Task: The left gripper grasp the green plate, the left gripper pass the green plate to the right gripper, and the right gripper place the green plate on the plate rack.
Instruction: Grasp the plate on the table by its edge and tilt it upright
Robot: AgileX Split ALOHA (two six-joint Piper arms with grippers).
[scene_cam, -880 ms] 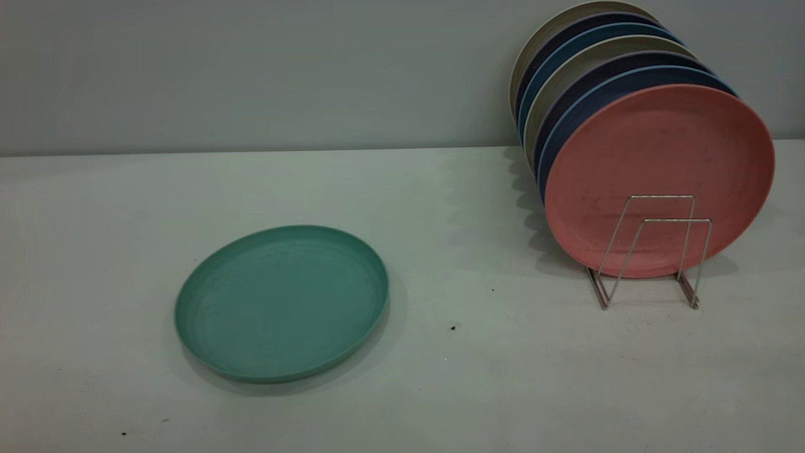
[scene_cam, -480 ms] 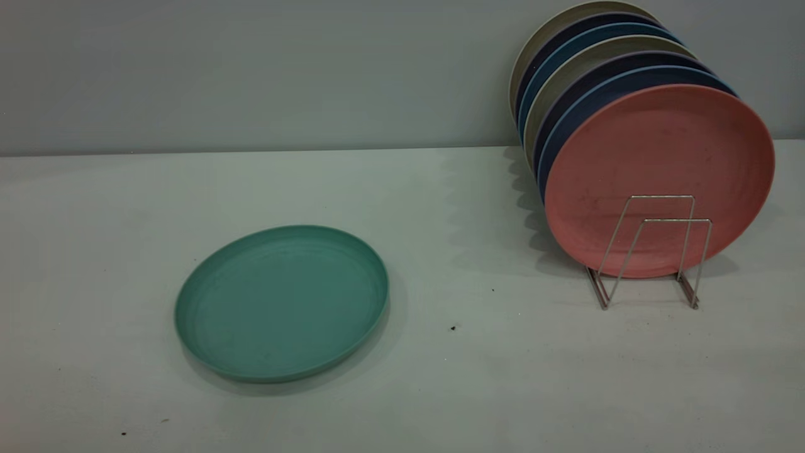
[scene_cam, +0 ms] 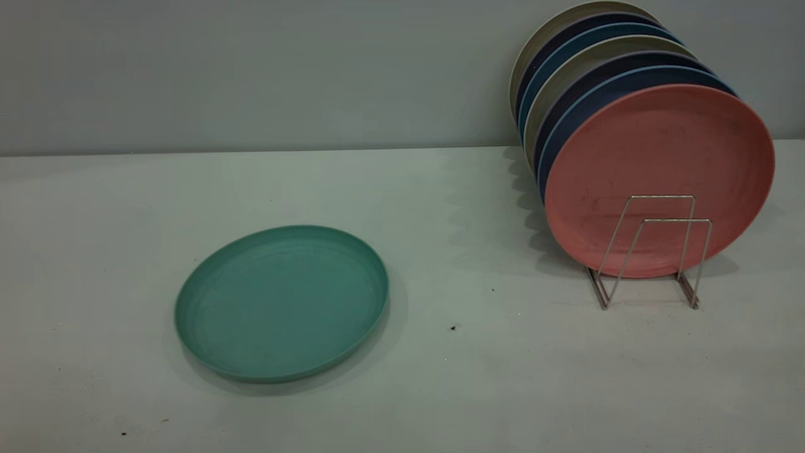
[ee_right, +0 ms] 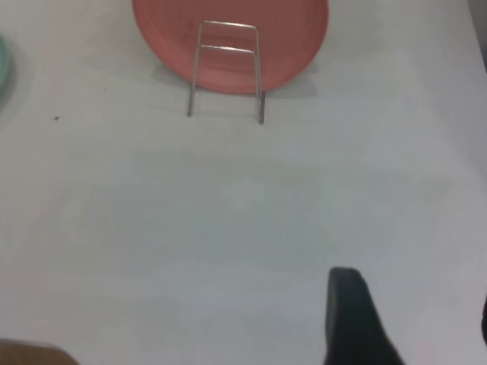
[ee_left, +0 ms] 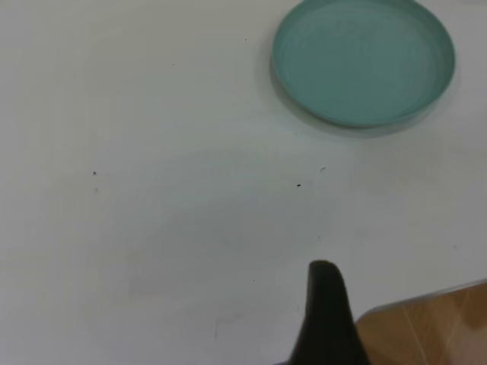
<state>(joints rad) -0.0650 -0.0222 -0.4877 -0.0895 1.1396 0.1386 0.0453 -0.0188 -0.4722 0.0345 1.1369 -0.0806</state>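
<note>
The green plate [scene_cam: 282, 303] lies flat on the white table, left of centre; it also shows in the left wrist view [ee_left: 364, 61]. The plate rack [scene_cam: 651, 251] stands at the right, its front loops bare; the right wrist view shows it too [ee_right: 225, 70]. Neither gripper shows in the exterior view. My left gripper [ee_left: 403, 293] is far from the green plate, near the table's edge; one black finger [ee_left: 327, 312] shows with nothing beside it. My right gripper [ee_right: 417, 296] is open and empty over bare table, well short of the rack, one finger [ee_right: 350, 319] showing.
A salmon-pink plate [scene_cam: 659, 179] stands in the rack with several dark blue and beige plates [scene_cam: 585, 69] behind it. A grey wall [scene_cam: 251, 69] closes the back. The table edge and brown floor [ee_left: 434, 327] show in the left wrist view.
</note>
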